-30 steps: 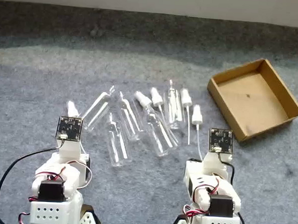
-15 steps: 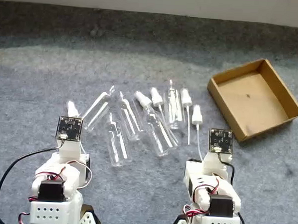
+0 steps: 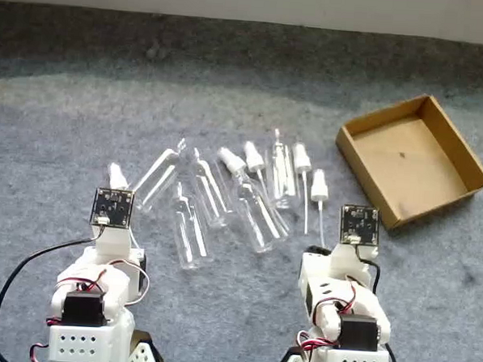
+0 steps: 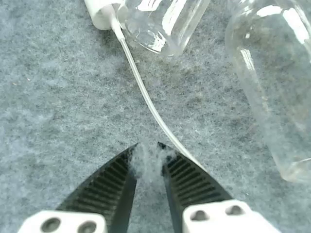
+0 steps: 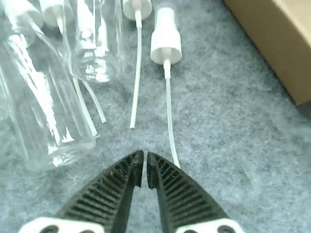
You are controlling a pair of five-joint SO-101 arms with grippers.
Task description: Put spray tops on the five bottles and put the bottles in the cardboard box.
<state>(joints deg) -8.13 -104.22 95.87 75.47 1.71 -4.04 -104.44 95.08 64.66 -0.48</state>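
Beside the clear plastic bottles (image 3: 258, 217), the left hand (image 4: 147, 146) and the right hand (image 5: 145, 154) stood clenched, both empty

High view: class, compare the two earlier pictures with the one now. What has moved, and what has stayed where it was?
The right arm has edged slightly forward, toward the loose spray top lying ahead of it. Nothing was taken hold of or let go; the right gripper is shut on nothing. The left arm, the bottles and the cardboard box stayed as they were.
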